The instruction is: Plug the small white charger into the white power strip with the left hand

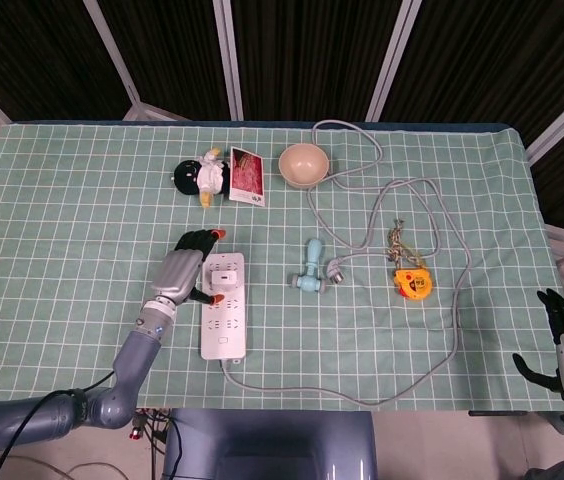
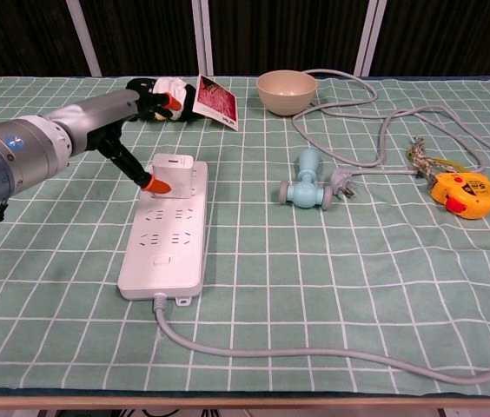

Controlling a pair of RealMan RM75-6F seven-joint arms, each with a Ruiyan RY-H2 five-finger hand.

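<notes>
place: lab test booth | evidence: black curtain panels (image 1: 302,50), metal frame poles (image 1: 225,60), green checked tablecloth (image 1: 82,200)

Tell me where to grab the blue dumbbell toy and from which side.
Grip the blue dumbbell by its narrow middle bar, coming from above. It lies flat on the cloth, the wide ends keep fingers from slipping off, and the grey plug crowds its right end.

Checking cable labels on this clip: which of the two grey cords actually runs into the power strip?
The cord along the table's near edge: it enters the white power strip at its near end. The other ends in a loose plug beside the blue dumbbell toy.
</notes>
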